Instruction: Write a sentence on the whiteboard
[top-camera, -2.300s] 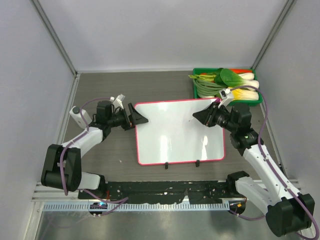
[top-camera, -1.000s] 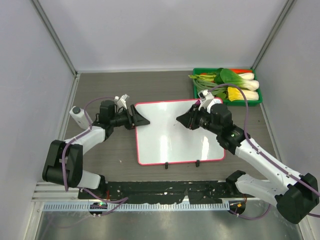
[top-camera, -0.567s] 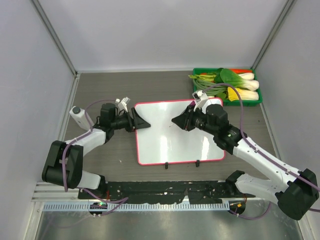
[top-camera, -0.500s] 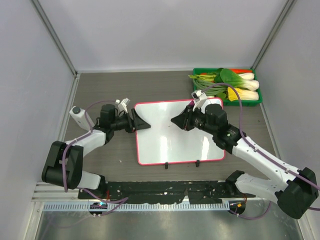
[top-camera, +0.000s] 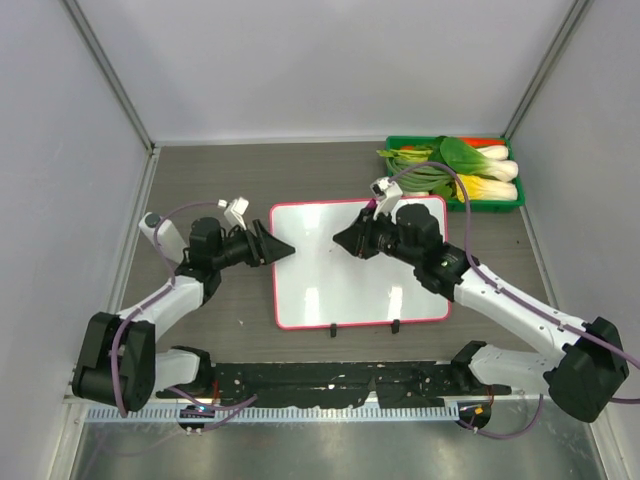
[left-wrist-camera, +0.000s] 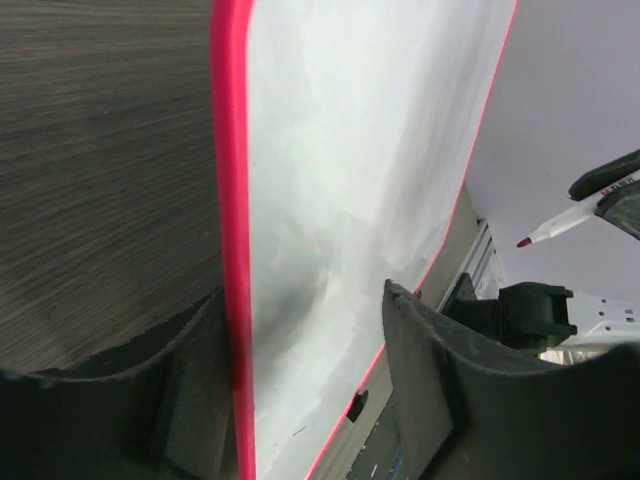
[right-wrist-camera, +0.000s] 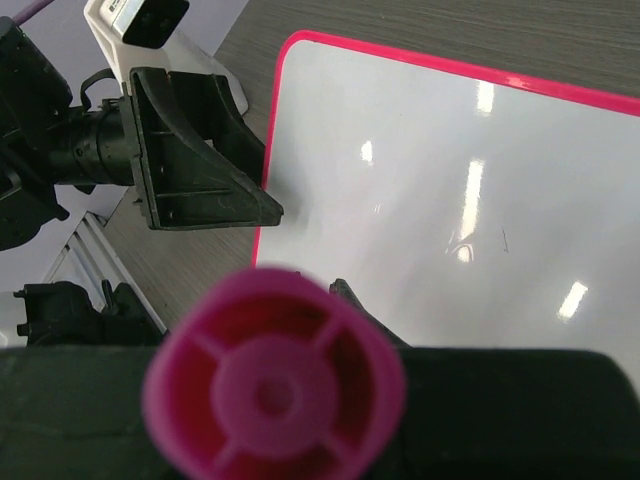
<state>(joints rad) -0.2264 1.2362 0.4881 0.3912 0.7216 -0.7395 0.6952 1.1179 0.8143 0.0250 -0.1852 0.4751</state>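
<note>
Pink-framed whiteboard (top-camera: 340, 290) stands tilted; left gripper (top-camera: 283, 250), jaws apart, straddles its ten o'clock edge; right gripper (top-camera: 340, 240), clamped on the marker (right-wrist-camera: 272, 390), hovers near twelve o'clock

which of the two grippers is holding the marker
The right gripper, over the whiteboard, is shut on the marker. The left gripper holds nothing: its open jaws sit at the board's left edge.

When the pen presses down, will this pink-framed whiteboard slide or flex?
Probably stiff: the glossy pink-framed white rectangular board stands tilted without sag. Likely light and apt to slide on the wood-grain table, so the left hand straddling its left edge looks useful. Reflections suggest a slippery face.
</note>
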